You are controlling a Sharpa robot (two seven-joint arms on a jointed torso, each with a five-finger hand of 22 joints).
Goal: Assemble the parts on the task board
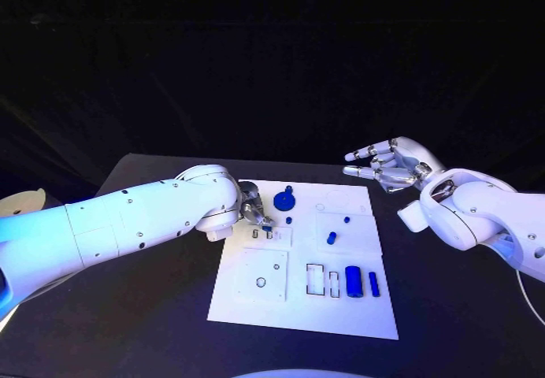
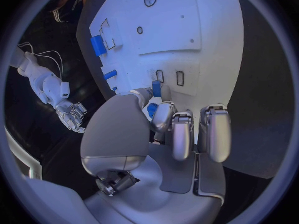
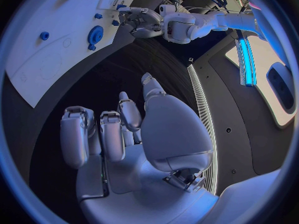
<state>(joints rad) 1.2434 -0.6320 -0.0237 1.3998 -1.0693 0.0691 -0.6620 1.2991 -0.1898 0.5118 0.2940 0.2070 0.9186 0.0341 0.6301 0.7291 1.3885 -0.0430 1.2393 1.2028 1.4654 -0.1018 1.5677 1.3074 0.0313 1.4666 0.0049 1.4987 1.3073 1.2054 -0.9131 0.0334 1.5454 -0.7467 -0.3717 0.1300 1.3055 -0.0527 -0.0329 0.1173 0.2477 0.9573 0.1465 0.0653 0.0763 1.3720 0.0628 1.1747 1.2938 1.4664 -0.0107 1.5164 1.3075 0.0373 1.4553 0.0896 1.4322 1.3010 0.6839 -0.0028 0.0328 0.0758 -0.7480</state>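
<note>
Fingers of the left hand [image 1: 251, 206] pinch a half-hidden blue part [image 2: 156, 89]; right hand [image 1: 390, 167] empty, spread.

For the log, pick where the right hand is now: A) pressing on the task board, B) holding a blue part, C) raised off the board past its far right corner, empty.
C: the right hand hovers with fingers apart, beyond the task board.

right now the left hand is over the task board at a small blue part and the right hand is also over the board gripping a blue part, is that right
Not quite. The left hand is over the task board, its fingers at a small blue part. But the right hand is off the board, raised over the black table beyond its far right corner, its fingers holding nothing. The head view shows it.
</note>
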